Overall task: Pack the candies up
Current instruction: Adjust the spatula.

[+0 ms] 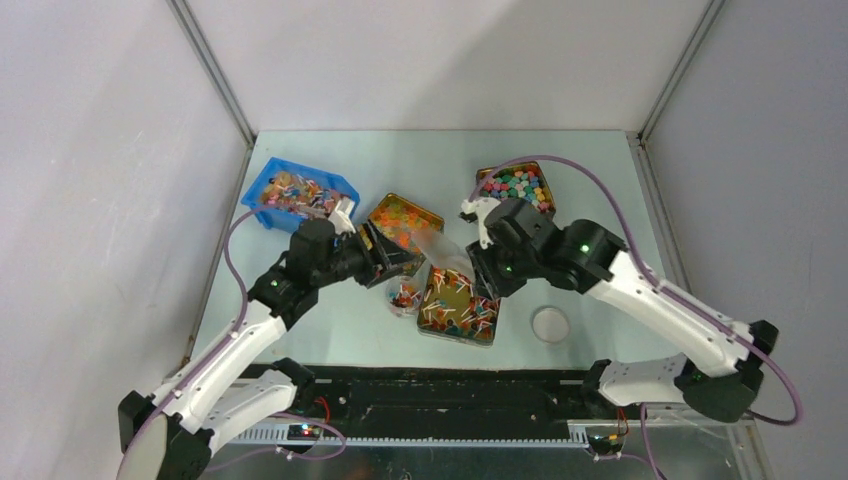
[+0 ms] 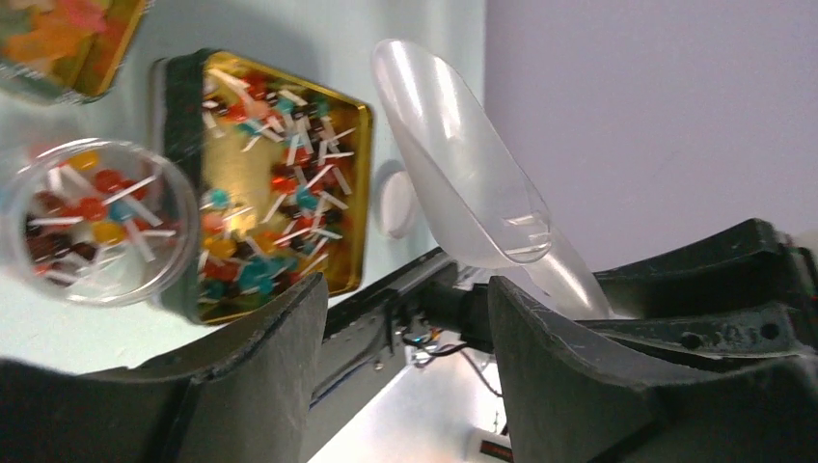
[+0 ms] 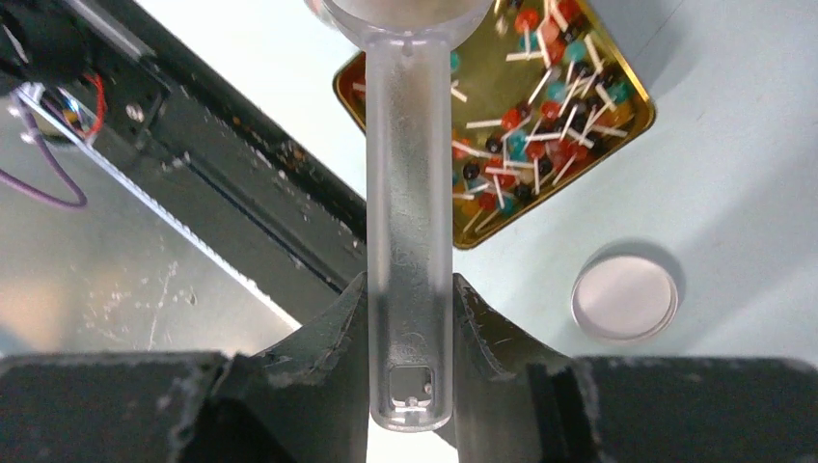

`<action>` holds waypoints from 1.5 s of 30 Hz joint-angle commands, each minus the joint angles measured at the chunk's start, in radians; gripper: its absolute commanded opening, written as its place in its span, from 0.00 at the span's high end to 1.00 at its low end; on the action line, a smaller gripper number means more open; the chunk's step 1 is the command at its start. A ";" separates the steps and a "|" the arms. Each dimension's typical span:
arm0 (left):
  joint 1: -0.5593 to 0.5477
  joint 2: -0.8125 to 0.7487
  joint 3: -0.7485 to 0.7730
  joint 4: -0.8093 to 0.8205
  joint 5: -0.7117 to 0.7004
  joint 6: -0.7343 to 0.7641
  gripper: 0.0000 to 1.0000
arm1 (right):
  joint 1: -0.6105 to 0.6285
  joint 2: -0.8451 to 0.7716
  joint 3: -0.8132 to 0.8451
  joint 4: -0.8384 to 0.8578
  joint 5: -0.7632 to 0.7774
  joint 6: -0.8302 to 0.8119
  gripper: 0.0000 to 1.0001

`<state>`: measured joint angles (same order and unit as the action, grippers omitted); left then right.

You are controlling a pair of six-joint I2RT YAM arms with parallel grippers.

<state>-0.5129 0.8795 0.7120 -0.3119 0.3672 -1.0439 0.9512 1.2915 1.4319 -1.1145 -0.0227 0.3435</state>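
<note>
The candies [image 1: 462, 303], small red, blue and green heads on white sticks, lie in a gold tin [image 1: 487, 335]; they also show in the left wrist view [image 2: 275, 183] and the right wrist view [image 3: 540, 116]. More candies sit in a clear round jar [image 1: 405, 296], which also shows in the left wrist view [image 2: 92, 222]. My right gripper [image 1: 482, 272] is shut on the handle of a clear plastic scoop [image 3: 410, 241]. The scoop's bowl [image 2: 463, 164] looks empty and hangs above the tin and jar. My left gripper [image 2: 405, 328] is open and empty, high above the table near the scoop's bowl.
A blue bin [image 1: 298, 193] of mixed sweets stands at the back left. A gold tin of orange sweets [image 1: 403, 220] sits behind the jar. Another gold tin of round sweets [image 1: 515, 187] is at the back right. A round lid [image 1: 550, 323] lies right of the candy tin.
</note>
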 commanded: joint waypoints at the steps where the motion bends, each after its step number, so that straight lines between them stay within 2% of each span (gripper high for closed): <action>1: -0.021 0.030 0.079 0.127 0.050 -0.080 0.33 | 0.000 -0.090 -0.028 0.157 0.094 0.023 1.00; 4: -0.038 0.049 0.110 0.160 0.045 -0.106 0.35 | 0.002 -0.111 -0.034 0.166 0.127 0.020 1.00; 11: -0.071 0.094 0.155 0.115 0.021 -0.090 0.40 | 0.003 -0.126 -0.034 0.177 0.137 0.008 1.00; 18: -0.080 0.080 0.140 0.211 0.031 -0.119 0.40 | 0.005 -0.095 -0.034 0.152 0.147 0.012 1.00; 26: -0.088 0.107 0.156 0.187 0.000 -0.111 0.41 | 0.013 -0.105 -0.048 0.147 0.153 -0.003 1.00; 40: -0.145 0.213 0.168 0.108 -0.075 -0.070 0.55 | 0.009 -0.148 -0.058 0.152 0.148 0.033 1.00; 43: -0.147 0.209 0.159 0.106 -0.078 -0.065 0.54 | 0.003 -0.148 -0.058 0.152 0.136 0.036 1.00; 45: -0.148 0.205 0.155 0.104 -0.076 -0.055 0.50 | 0.000 -0.144 -0.065 0.145 0.133 0.036 1.00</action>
<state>-0.6533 1.0912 0.8604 -0.2008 0.3145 -1.1378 0.9569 1.1721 1.3693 -0.9989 0.1165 0.3634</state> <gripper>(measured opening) 0.470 0.319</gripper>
